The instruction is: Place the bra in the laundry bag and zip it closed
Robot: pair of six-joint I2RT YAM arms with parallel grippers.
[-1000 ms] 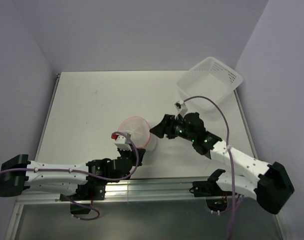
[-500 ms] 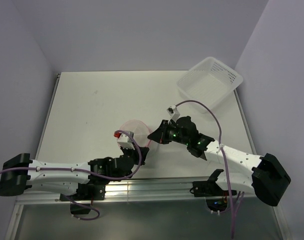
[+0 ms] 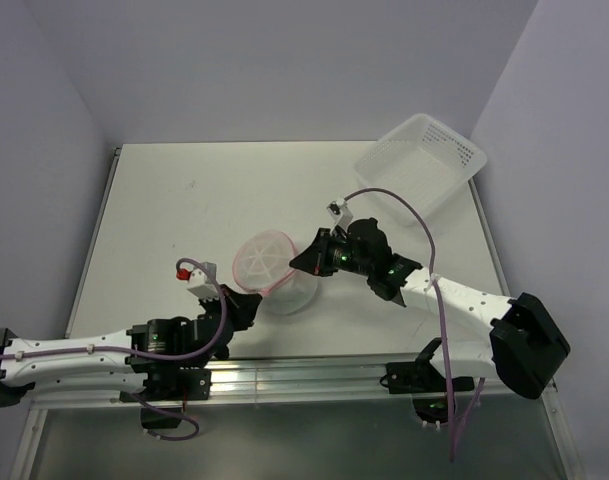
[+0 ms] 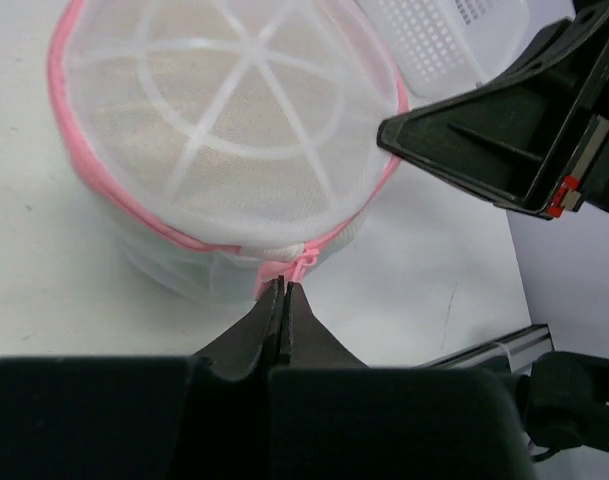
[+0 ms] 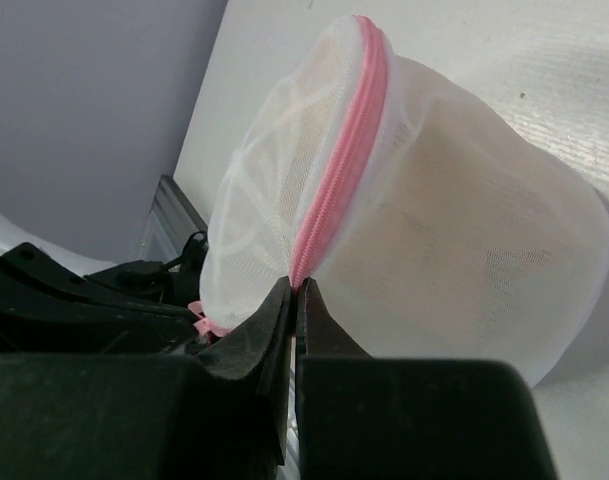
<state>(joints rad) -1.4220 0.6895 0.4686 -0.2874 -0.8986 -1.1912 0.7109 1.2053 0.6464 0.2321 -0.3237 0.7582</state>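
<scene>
Zipping the bag [image 3: 274, 268] shut near the middle of the counter's near edge, bra [image 4: 234, 120] showing beige through the mesh.
My left claw [image 4: 284, 290] is pinched tight on the pull [image 4: 302, 262]; my right claw [image 5: 294, 290] is clamped on the pink rim [image 5: 349, 130] at its right side. The risk I judge: tugging the pull could slip it from my thin grip, drag the light bag over, or snag mesh in the teeth.
</scene>
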